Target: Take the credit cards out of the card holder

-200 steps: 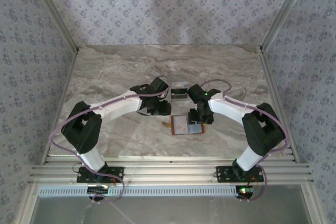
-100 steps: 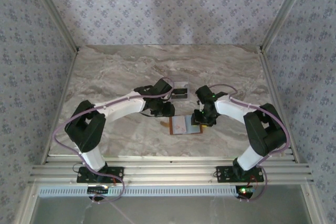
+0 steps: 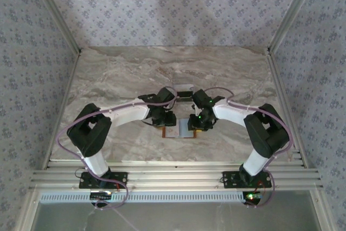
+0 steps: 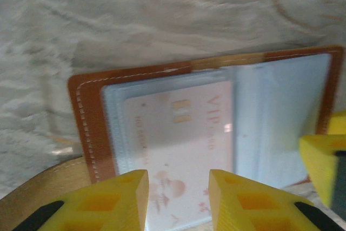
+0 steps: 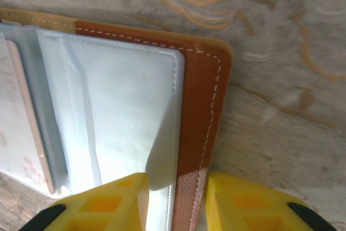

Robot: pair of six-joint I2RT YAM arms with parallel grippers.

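The card holder lies open on the marble table, brown leather with clear sleeves. In the left wrist view a pale card printed "VIP" sits inside the left sleeve of the card holder. My left gripper hovers low over that card, jaws apart, nothing between them; from above it is the left gripper. My right gripper straddles the holder's stitched right border, one finger over the empty sleeve, the other beside the leather. From above it is the right gripper. No dark card is visible.
A small clear tray stands just behind the two grippers. The holder's tan tab curls out at its left edge. One yellow finger of the right gripper sits at the holder's right side. Patterned walls enclose the table.
Both grippers have closed in on the card holder, and the holder has slid slightly left. The right jaws have narrowed around the holder's right edge.
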